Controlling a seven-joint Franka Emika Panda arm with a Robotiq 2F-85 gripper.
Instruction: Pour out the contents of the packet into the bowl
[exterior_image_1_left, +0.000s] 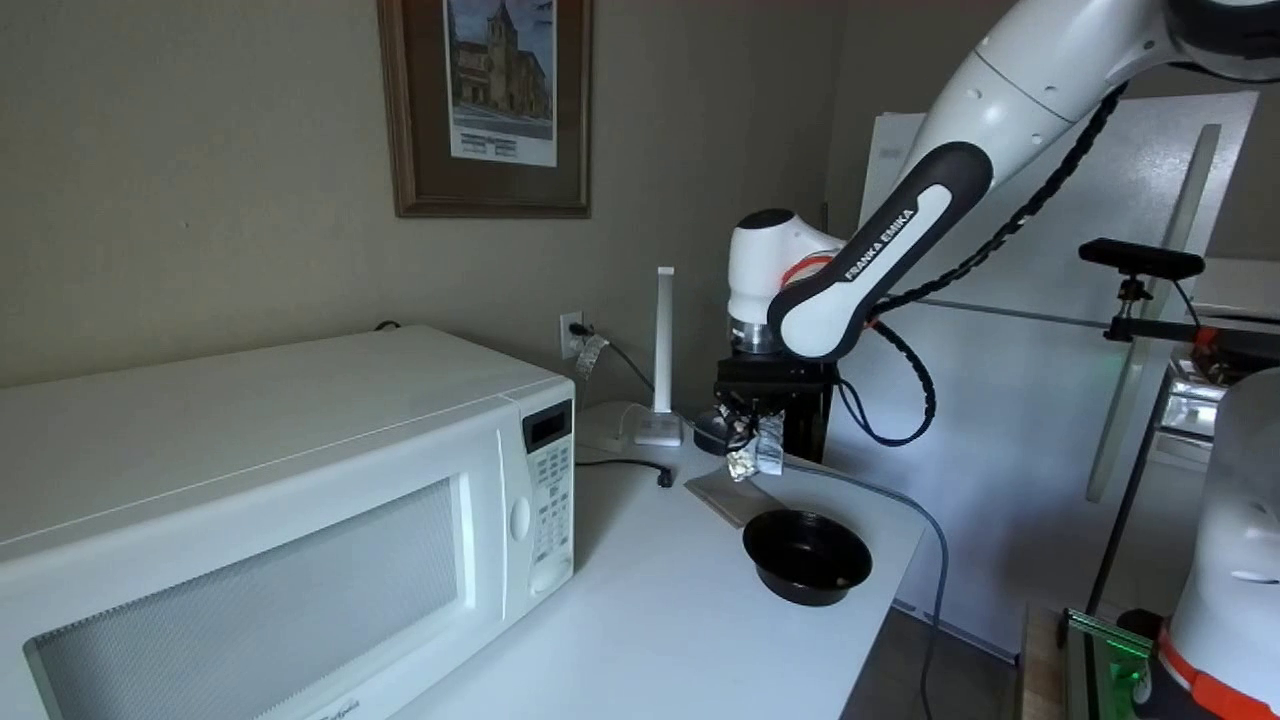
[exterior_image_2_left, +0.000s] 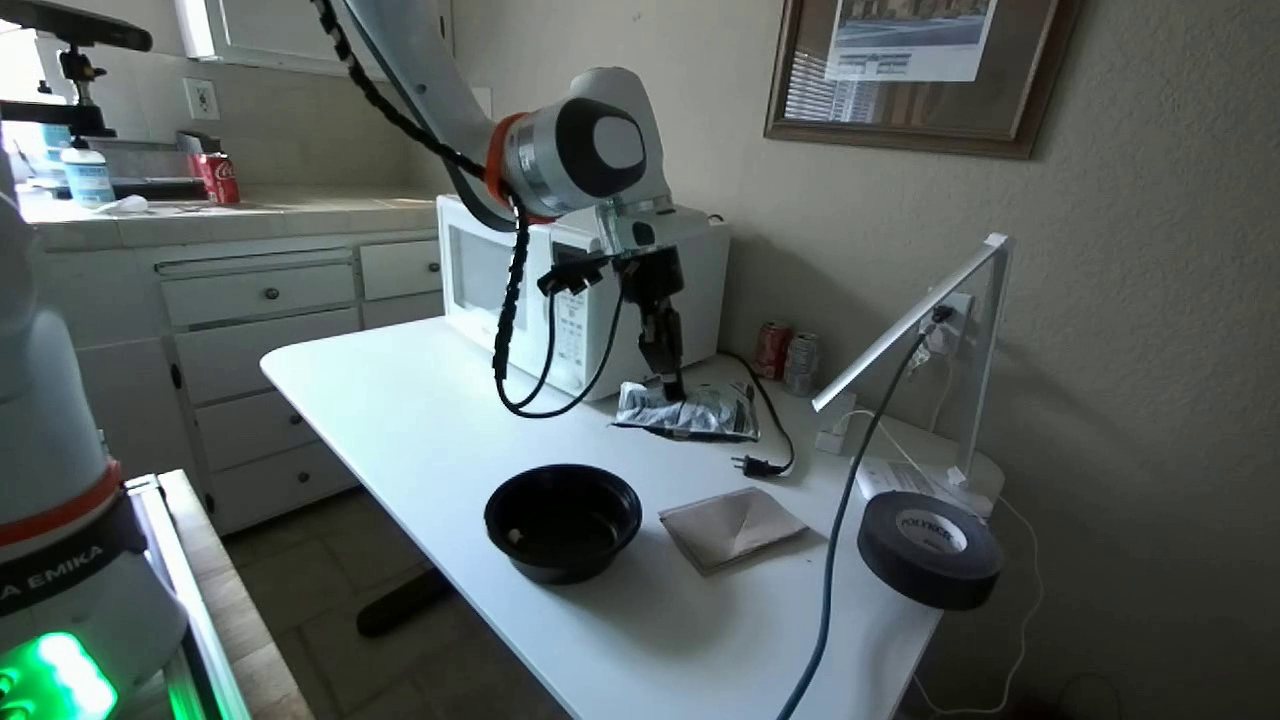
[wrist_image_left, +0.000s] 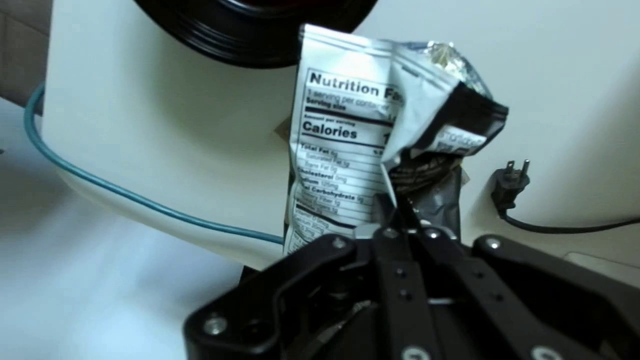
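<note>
The crumpled silver-white packet has a printed nutrition label and shows foil at its upper right in the wrist view. It shows in both exterior views. My gripper is shut on the packet, pinching a fold of it; the fingertips also show in an exterior view. The packet looks held above the table, tilted nearly flat. The glossy black bowl stands upright on the table, apart from the packet in both exterior views. In the wrist view the packet's top corner overlaps the bowl's rim. A small pale speck is inside the bowl.
A flat brownish square lies beside the bowl. A black plug and cord lie near the packet. A white microwave, a white lamp, a tape roll, cans and a cable are around the table.
</note>
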